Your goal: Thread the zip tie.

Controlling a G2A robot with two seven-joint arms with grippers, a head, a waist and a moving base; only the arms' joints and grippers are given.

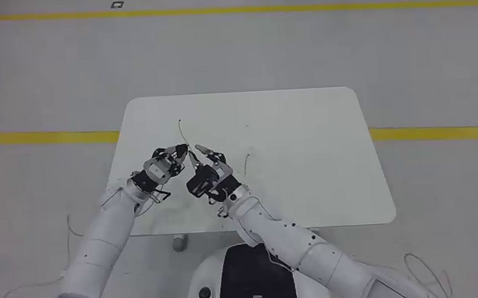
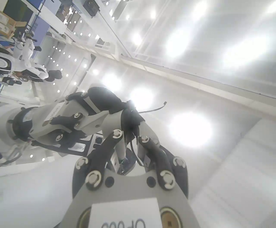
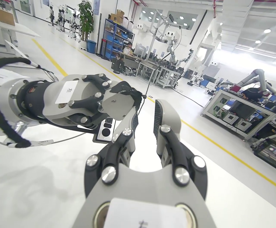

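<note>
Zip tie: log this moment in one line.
left gripper: shut on zip tie, over table | right gripper: open, close beside left gripper | zip tie: one end sticking out free

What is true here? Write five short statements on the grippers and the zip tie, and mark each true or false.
1. The right gripper is open. True.
2. The left gripper is open. False: it is shut on the zip tie.
3. Both grippers hang over the white table. True.
4. The held zip tie lies flat on the table. False: it sticks up in the air from the left gripper.
5. The grippers are at opposite table ends. False: they are close together.
</note>
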